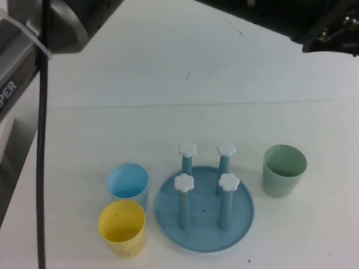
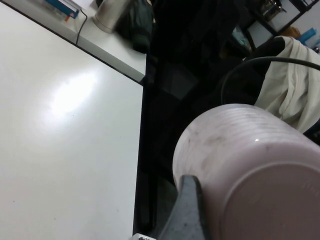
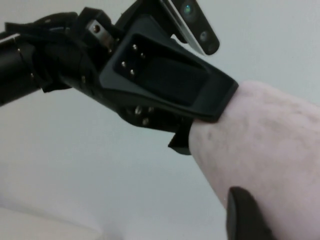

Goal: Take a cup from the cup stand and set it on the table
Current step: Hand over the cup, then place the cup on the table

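Note:
The pale pink cup [image 2: 250,150] is held up in the air, out of the high view. My left gripper [image 2: 252,212] is shut on it, with one grey finger [image 2: 187,210] pressed on its side and its base facing the wrist. In the right wrist view the cup [image 3: 270,145] lies against my right gripper [image 3: 280,205], whose dark finger [image 3: 245,215] presses on its side, while the left gripper's black body [image 3: 165,75] touches the cup's far end. The blue cup stand [image 1: 205,210] on the white table [image 1: 168,112] has all four posts bare.
A light blue cup [image 1: 128,184] and a yellow cup [image 1: 122,227] stand left of the stand, and a green cup [image 1: 284,169] stands to its right. My left arm crosses the top of the high view. A black cable [image 1: 42,140] hangs at the left.

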`<state>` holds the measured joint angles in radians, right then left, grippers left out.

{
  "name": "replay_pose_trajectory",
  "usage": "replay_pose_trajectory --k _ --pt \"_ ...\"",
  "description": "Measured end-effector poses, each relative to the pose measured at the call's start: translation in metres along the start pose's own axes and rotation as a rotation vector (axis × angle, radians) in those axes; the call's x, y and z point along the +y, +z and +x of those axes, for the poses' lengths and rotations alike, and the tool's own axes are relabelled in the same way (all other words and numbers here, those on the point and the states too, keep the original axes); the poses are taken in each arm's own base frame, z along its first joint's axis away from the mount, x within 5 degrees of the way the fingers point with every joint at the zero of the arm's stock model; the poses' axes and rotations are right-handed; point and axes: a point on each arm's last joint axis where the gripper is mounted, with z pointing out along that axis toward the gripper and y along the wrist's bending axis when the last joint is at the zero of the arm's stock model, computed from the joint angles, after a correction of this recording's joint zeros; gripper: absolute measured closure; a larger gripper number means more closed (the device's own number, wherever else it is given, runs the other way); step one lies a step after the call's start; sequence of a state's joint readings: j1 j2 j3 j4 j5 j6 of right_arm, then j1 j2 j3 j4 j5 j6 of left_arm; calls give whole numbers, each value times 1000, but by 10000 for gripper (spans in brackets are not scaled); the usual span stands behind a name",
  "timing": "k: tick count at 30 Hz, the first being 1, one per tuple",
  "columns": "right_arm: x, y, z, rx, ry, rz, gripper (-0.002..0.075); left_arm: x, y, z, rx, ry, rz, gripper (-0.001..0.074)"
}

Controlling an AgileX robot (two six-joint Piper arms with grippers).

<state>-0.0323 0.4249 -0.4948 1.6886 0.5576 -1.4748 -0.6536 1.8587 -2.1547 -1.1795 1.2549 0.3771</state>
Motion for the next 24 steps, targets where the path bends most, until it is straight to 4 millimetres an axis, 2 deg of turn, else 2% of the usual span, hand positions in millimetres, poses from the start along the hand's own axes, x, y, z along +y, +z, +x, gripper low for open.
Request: replay_pose_trajectory --k 3,4,10,11,14,18,21,24 --pt "0 0 0 -2 6 0 574 1 4 1 4 22 12 204" --pt "1 0 -1 -6 17 -8 602 0 4 0 -2 37 26 204" --pt "1 0 -1 -12 22 -11 607 0 4 0 -9 78 36 202" --pt "1 0 -1 -12 12 -11 611 0 4 0 -10 79 34 188" --pt "-1 0 -1 -13 -22 6 690 2 5 -1 -11 76 28 89" --pt "-6 0 -2 -17 -35 68 705 3 5 0 -3 80 12 52" --pt "-10 1 -1 -9 -30 98 706 2 1 2 21 105 -59 89" --pt "-15 6 7 65 -18 102 706 2 -8 5 63 134 -195 246"
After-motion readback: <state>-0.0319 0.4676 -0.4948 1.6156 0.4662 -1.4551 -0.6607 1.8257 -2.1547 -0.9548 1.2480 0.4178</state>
